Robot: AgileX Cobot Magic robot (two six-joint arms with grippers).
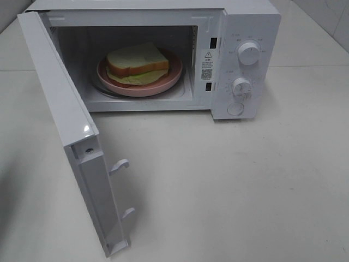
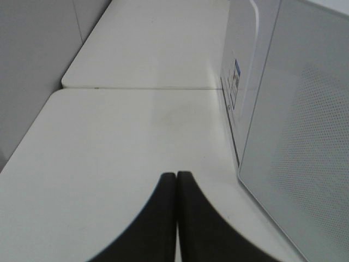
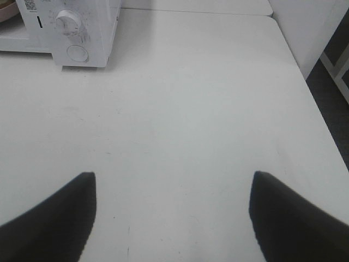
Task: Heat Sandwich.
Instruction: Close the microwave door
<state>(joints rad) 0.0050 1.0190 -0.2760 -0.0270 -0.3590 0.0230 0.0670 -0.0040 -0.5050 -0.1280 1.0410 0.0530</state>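
Door (image 1: 54, 98) wide open; sandwich (image 1: 136, 61) on plate (image 1: 170, 82) inside microwave (image 1: 256, 33); left gripper (image 2: 176, 180) jaws pressed together, empty, beside door; right gripper (image 3: 173, 176) jaws wide, empty. Risk: glancing push skids microwave, door unlatched.

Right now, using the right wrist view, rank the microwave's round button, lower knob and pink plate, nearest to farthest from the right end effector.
1. round button, low on the microwave front.
2. lower knob, just above that button.
3. pink plate, inside, behind the front face.
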